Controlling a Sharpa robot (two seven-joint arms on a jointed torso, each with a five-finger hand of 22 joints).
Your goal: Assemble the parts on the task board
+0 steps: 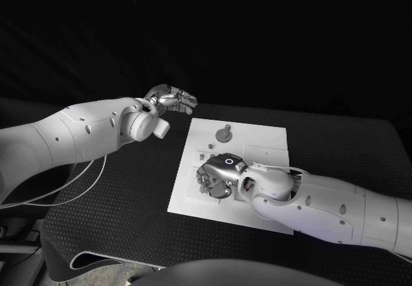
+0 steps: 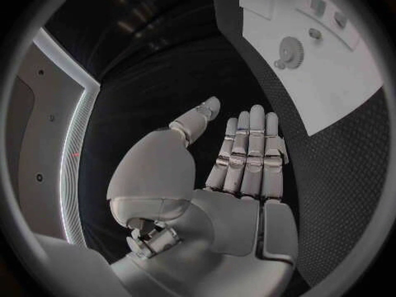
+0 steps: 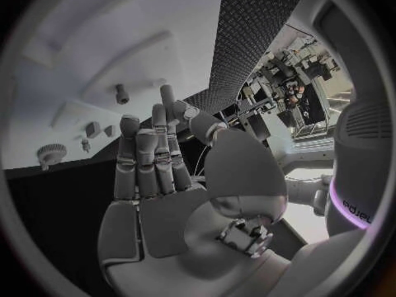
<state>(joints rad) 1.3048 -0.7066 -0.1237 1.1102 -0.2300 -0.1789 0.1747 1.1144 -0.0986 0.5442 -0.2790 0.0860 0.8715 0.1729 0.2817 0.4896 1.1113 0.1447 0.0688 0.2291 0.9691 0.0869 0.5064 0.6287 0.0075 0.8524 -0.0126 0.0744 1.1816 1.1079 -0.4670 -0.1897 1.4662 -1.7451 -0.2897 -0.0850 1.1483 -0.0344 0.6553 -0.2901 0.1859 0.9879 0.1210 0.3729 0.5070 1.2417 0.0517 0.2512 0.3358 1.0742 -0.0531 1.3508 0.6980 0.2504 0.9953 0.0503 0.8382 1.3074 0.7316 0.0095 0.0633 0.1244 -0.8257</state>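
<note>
Right hand: the right hand (image 1: 219, 174) hovers low over the middle of the task board (image 1: 258, 138); in the right wrist view (image 3: 161, 178) its fingers (image 3: 152, 158) are bent, with the thumb and index finger pinched together. Whether they touch the board, I cannot tell.
Left hand: the left hand (image 1: 172, 99) is raised off the board's 10 o'clock corner, over the table (image 1: 112, 202); in the left wrist view (image 2: 239, 165) its fingers are straight and together, the thumb apart, empty.
Task board: a white plate at the table's centre, its long side running from 12 to 6 o'clock.
Parts: a round gear-like part (image 1: 224, 135) stands toward the board's 12 o'clock end, also seen from both wrists (image 2: 290, 51) (image 3: 51, 154); a small peg (image 3: 121, 95) stands apart from it.
Surface: black textured table.
Room: dark behind the table.
</note>
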